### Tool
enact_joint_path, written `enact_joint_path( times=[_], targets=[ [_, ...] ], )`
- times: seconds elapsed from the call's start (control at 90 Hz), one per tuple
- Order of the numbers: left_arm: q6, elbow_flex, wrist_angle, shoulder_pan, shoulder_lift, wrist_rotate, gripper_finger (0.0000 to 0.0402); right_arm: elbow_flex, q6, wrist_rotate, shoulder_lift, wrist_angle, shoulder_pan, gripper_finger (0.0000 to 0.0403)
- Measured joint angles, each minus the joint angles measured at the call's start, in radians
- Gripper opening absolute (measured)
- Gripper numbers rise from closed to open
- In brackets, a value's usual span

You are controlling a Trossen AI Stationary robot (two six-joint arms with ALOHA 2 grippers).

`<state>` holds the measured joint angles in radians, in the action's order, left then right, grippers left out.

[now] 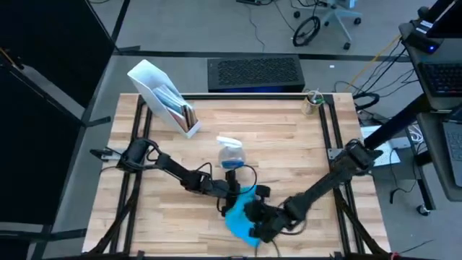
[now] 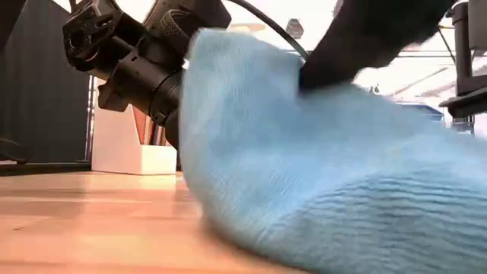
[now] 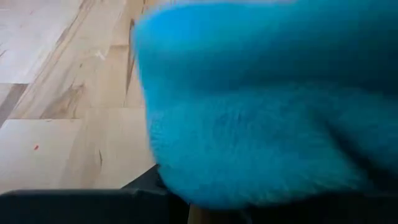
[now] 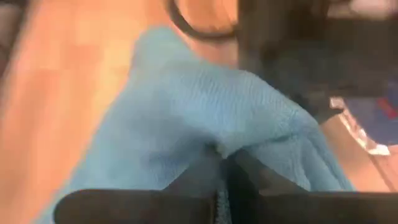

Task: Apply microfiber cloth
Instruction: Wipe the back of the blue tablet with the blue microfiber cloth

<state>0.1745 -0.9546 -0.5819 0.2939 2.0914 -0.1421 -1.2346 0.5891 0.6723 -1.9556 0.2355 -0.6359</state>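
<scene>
The sky-blue microfiber cloth [image 1: 238, 217] lies bunched near the table's front edge, between my two grippers. In the low view it rises in a hump [image 2: 319, 167], its lower part on the wood. My right gripper [image 1: 254, 218] comes in from the right and is shut on it. My left gripper [image 1: 234, 193] comes from the left to the cloth's far-left edge. The cloth [image 3: 261, 106] fills the left wrist view and hides that gripper's tips. My right gripper pinches a raised fold of the cloth [image 4: 219, 149] between its two fingers. It comes slanting down from the table's right side. The fold stands up at the fingers, and the rest of the cloth spreads away slack, with its lower part [image 2: 251, 236] on the table.
A clear spray bottle [image 1: 231, 153] stands just beyond the cloth, near the table's middle. A white upright holder [image 1: 164, 97] stands at the far left. A small jar [image 1: 312, 101] sits at the far right corner. Bare wood lies to the left and right.
</scene>
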Motion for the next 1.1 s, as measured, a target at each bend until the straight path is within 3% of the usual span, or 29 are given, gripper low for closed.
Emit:
enact_joint_path(
  times=[0.3, 0.778, 0.956, 1.1],
  targets=[
    [0.0, 0.0, 0.004, 0.001, 0.0, 0.004, 0.0114, -0.009, 0.089, 0.032, -0.192, -0.036, 0.04, 0.0],
    [0.002, -0.004, 0.043, 0.002, -0.003, 0.0, 0.0114, -0.003, 0.16, -0.127, -0.114, 0.048, -0.051, 0.0],
    [0.002, -0.003, 0.045, 0.002, -0.003, -0.007, 0.0114, -0.003, 0.193, -0.277, -0.096, 0.08, -0.083, 0.0],
    [0.002, -0.003, 0.044, 0.002, -0.003, -0.009, 0.0114, -0.005, 0.224, -0.469, -0.072, 0.11, -0.137, 0.0]
  ],
)
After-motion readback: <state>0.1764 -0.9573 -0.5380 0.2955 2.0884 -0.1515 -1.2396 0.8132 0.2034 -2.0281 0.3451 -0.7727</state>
